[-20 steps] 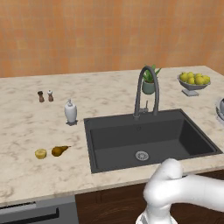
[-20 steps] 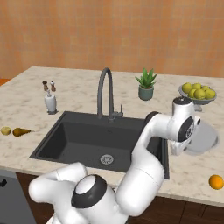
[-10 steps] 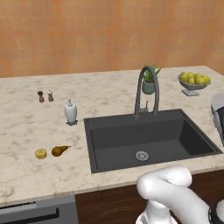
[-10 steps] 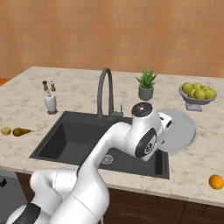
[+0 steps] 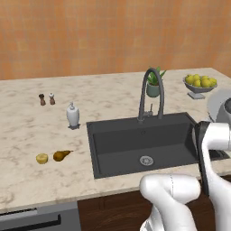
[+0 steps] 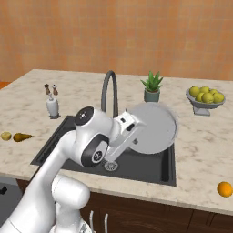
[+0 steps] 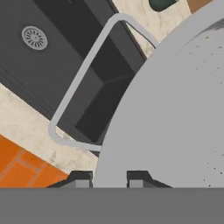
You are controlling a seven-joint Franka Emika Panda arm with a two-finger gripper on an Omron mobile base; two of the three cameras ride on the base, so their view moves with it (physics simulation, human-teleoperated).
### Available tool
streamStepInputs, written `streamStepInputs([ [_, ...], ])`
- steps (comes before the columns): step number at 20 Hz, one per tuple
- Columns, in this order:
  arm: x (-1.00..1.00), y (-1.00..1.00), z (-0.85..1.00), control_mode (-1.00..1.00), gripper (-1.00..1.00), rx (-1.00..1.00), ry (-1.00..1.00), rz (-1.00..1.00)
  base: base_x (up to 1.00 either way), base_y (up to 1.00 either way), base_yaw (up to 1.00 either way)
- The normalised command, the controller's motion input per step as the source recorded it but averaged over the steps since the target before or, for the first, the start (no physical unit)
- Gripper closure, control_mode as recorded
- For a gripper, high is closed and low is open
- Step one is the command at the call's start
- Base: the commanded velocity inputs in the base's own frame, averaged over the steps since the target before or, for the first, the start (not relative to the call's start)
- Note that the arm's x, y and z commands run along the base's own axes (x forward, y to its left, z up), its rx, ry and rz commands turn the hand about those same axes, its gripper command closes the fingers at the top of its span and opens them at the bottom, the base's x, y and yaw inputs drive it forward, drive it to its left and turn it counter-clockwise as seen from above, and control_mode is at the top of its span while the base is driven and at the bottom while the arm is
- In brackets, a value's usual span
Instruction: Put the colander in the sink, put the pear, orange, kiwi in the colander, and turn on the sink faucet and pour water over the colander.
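One colander (image 6: 152, 127) hangs in the air over the right end of the one sink (image 6: 136, 159), tipped on edge so its round face looks toward the camera in the right base view. In the hand view its rim (image 7: 131, 113) runs between the two dark fingertips (image 7: 81, 178), so the jaws (image 7: 109, 179) grip the colander, and one thin wire handle (image 7: 83, 74) loops out over the basin. The arm reaches from the lower left of the right base view, elbow raised above the sink's front edge, the hand pointing right toward the colander. One pear (image 5: 62, 155) lies on the tabletop (image 5: 27, 131) left of the sink, its stem end pointing right, with one kiwi (image 5: 42, 158) just beside its blunt end. One orange (image 6: 225, 189) sits near the tabletop's front right edge. One faucet (image 5: 150, 94) stands behind the sink, its spout arching forward over the basin.
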Motion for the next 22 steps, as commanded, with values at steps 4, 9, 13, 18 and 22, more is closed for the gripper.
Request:
streamStepInputs([
  [4,-0.39,1.0,0.8,-1.0,1.0,-0.08,0.12,-0.01,0.0,0.0,0.0],
  [9,-0.33,1.0,0.49,-1.0,1.0,0.13,0.0,-0.25,0.0,0.0,0.0],
  [13,-0.22,1.0,0.59,-1.0,1.0,0.21,0.0,-0.29,0.0,0.0,0.0],
  [18,-0.16,1.0,0.58,-1.0,1.0,0.23,0.07,-0.32,0.0,0.0,0.0],
  [22,-0.03,1.0,0.16,-1.0,1.0,0.13,0.13,-0.29,0.0,0.0,0.0],
])
